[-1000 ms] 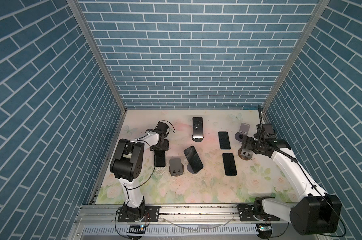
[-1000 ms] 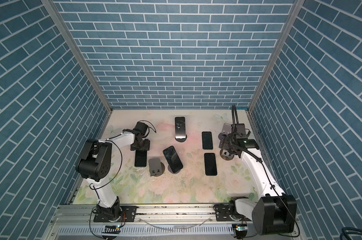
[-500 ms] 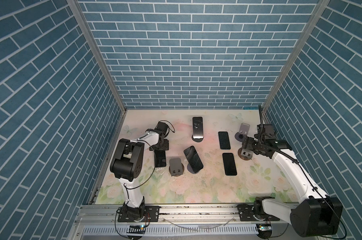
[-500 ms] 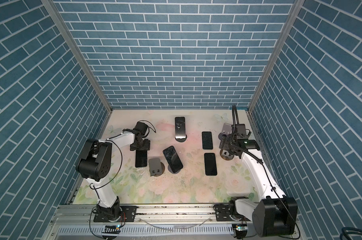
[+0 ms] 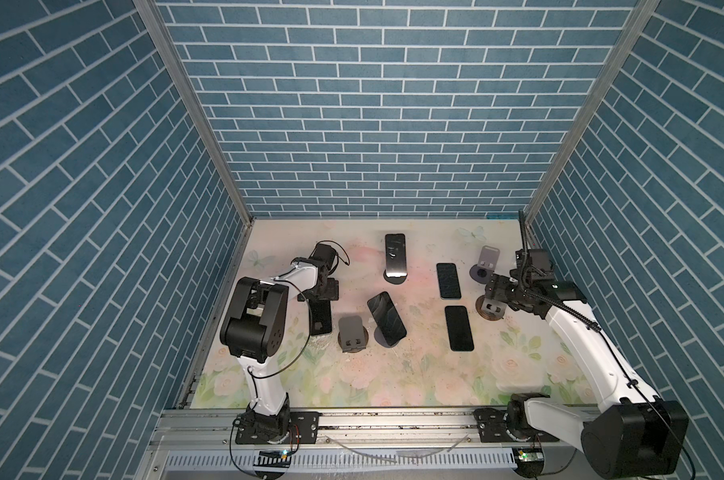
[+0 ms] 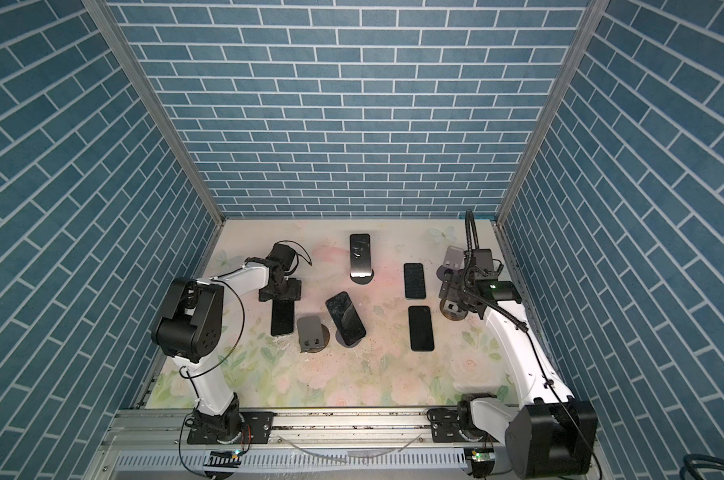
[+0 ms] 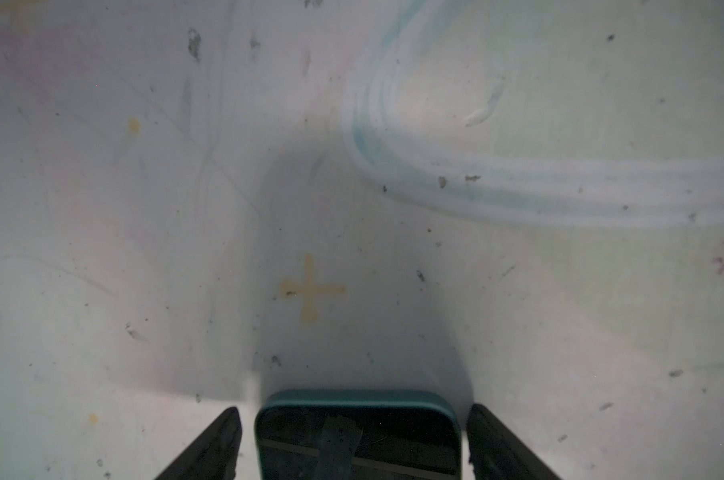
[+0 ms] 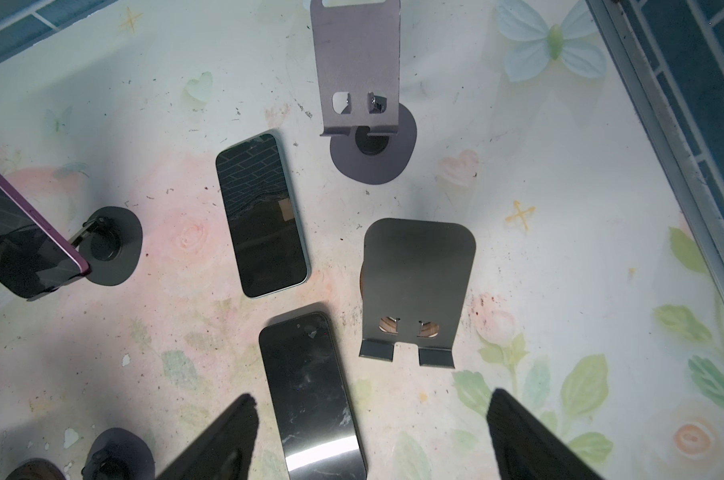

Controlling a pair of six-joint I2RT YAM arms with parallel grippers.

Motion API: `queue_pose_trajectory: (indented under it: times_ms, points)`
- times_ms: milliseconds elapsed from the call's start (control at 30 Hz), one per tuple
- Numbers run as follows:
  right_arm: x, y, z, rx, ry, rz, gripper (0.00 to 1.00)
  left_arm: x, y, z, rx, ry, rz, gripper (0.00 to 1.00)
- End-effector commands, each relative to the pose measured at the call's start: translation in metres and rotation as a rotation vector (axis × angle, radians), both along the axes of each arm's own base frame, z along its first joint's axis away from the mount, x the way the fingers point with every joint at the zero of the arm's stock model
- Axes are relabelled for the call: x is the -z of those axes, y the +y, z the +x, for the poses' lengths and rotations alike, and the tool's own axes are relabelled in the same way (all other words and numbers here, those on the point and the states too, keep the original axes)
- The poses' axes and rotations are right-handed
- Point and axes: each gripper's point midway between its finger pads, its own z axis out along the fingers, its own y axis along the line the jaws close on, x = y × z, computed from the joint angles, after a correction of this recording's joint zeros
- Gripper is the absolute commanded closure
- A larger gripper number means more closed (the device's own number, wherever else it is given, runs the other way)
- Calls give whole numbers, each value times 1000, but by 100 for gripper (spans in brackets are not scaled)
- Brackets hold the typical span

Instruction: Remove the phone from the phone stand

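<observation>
Top view: left gripper is sitting over teal phone, which is lying flat on worktop at 9 o'clock of bare phone stand. Left wrist: jaws are straddling it, parted (gaps both sides). Right wrist: right gripper is hovering spread wide, holding nothing.

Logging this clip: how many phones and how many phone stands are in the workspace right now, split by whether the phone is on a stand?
Phones lying flat: 3
Phones resting on stands: 2
Empty stands: 3
Stands holding a phone: 2
Total: 10
</observation>
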Motion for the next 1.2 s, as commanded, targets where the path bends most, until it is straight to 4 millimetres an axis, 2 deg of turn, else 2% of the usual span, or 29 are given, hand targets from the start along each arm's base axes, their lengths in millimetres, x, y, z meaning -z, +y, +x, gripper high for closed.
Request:
queue_pose_trajectory:
  times_ms: [0,133,333,633,767,1000,1167]
  points:
    - [-13,-2,0,24,-27,1,12,-18,-1,-4,-3,-14,-28,11]
    - [-13,-2,0,24,-28,1,12,-40,-4,-4,-1,-77,-63,1]
    - [-13,0,3,14,-24,2,12,-72,13,-16,-115,-174,-18,0]
    - [-10,4,8,2,-16,20,12,-116,27,-51,-226,-359,-67,0]
    - [-5,8,10,4,-14,48,12,-129,13,-70,-212,-406,-154,0]
    - [0,21,14,-16,-18,109,12,-144,-15,-102,-149,-496,-167,0]
    - [3,34,15,-42,-17,133,10,-143,-24,-115,-175,-531,-218,0]
